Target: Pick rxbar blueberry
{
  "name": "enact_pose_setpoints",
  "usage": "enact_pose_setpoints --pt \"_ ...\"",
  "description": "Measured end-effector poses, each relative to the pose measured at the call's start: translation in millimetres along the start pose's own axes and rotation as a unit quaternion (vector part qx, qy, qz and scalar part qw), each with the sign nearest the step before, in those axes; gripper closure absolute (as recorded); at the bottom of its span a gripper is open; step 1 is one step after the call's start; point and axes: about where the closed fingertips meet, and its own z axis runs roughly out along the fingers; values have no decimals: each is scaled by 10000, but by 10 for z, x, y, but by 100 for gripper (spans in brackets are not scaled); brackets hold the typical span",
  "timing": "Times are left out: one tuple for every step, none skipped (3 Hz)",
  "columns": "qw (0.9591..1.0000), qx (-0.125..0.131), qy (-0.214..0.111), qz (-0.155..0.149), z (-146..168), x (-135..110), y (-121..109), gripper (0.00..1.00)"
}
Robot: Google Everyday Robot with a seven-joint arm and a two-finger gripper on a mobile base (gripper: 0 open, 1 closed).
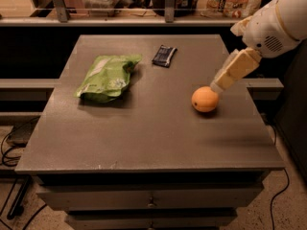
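Observation:
The rxbar blueberry (164, 55) is a small dark navy bar lying flat at the back middle of the grey table (144, 133). My gripper (218, 84) reaches in from the right on a white arm. Its cream-coloured tip hangs just above the upper right of the round orange fruit (205, 99). The gripper is well to the right of the bar and nearer to the front than it. It holds nothing that I can see.
A large crinkled light-green bag (109, 75) lies on the left part of the table. Behind the table runs a shelf (144, 19) with packages and upright posts. Drawers sit under the table front and cables lie on the floor at left.

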Motion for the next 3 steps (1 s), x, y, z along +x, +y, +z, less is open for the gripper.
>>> enact_pose_setpoints --pt "9990 176 -339 211 363 -124 -307 0" --pt "9971 293 -543 438 764 -161 -644 0" --pt "9954 275 -651 652 1249 -150 -961 0"
